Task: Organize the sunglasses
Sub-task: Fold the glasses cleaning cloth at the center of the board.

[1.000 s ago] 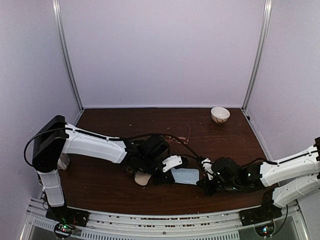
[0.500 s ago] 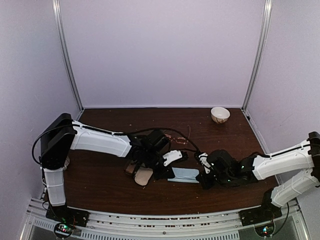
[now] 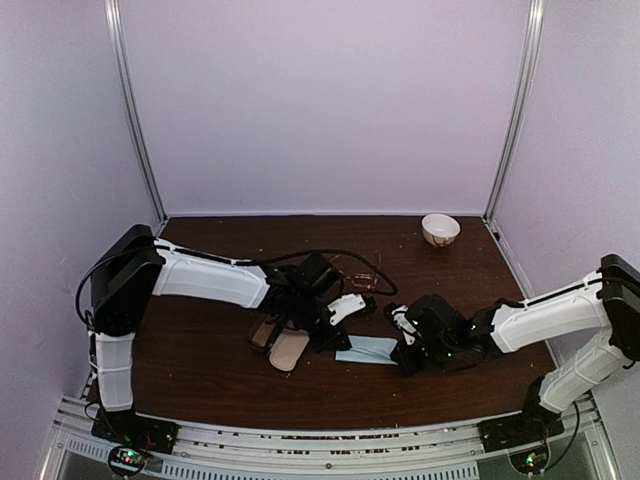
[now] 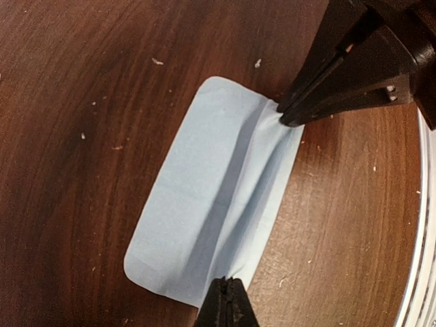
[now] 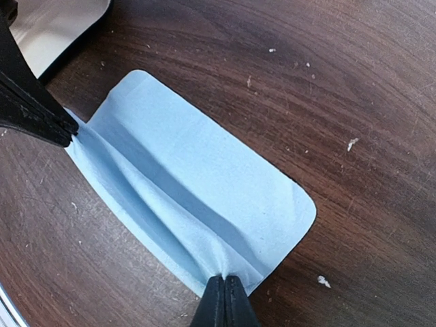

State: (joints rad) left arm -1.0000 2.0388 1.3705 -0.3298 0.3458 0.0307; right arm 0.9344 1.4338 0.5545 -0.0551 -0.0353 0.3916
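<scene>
I have both claws clamped tight on the pale blue rectangular cloth [image 4: 204, 211]. The left claw [image 4: 227, 303] pinches one short edge and the right claw [image 5: 223, 294] pinches the opposite one, so a ridge runs between them (the rest lies flat on the dark wooden tabletop [image 5: 354, 82]). The thin copper wire-framed sunglasses [image 3: 360, 275] lie beyond the cloth, toward the back wall and apart from it.
</scene>
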